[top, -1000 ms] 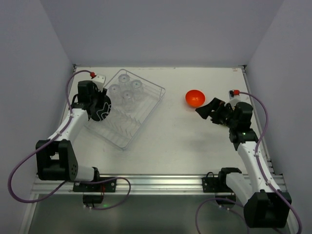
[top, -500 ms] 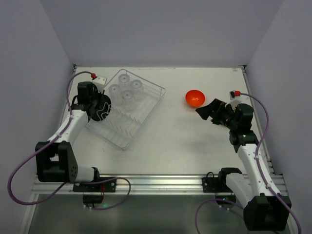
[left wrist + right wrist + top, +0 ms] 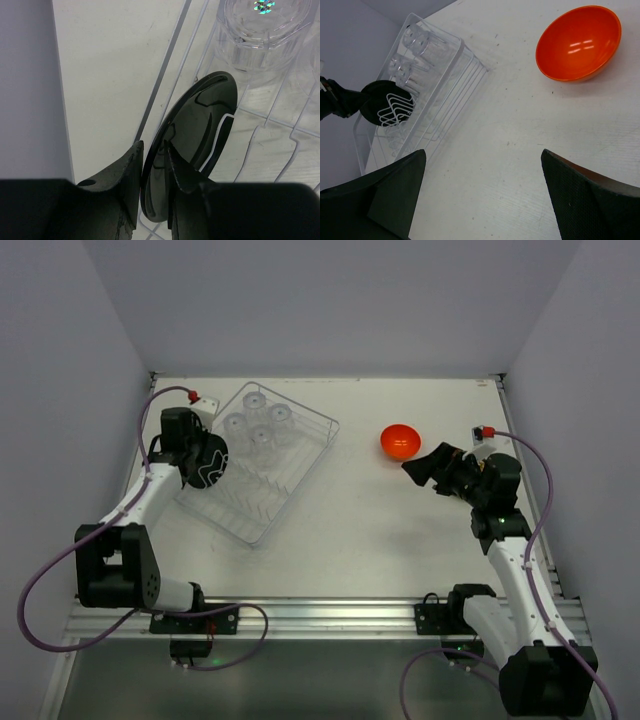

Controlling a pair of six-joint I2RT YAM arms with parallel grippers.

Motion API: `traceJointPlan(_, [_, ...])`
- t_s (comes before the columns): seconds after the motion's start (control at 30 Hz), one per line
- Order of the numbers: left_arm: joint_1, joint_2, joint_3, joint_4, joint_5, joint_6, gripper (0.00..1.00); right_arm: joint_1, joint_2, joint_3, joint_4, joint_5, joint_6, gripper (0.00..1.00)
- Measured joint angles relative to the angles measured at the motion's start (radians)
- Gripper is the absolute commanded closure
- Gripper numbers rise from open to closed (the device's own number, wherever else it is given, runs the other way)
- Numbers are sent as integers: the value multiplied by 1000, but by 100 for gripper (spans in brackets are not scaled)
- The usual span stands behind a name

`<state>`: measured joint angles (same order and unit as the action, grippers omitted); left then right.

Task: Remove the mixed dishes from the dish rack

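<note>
white table (image 3: 380, 530), orange bowl (image 3: 399, 441) — left claw (image 3: 152, 147) pinching plate (image 3: 200, 120)

The worktop (image 3: 370, 530) is white and flat, with a few tiny dark specks on it. Pale grey walls (image 3: 330, 300) stand on three sides. A silver metal rail (image 3: 330, 612) runs along its near edge

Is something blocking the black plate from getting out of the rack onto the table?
Only the wire rim of the dish rack, right beside the plate. The left gripper pinches the plate between its fingers; the table past the rim looks bare, and the tumblers sit on the plate's other side.
</note>
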<state>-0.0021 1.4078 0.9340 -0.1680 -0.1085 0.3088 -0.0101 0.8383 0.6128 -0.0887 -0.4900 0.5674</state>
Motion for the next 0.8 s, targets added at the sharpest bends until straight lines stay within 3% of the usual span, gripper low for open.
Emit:
traceJointPlan(0.23, [0,-11,-18,15,2,4,82,0,0,0,0,0,0,1])
traceJointPlan(0.4, [-13,-22,-23,6,-18,43,100,0,0,0,0,0,0,1])
traceJointPlan(0.8, [-139,-162,-44,-13,-217,87,100,0,0,0,0,-4,1,1])
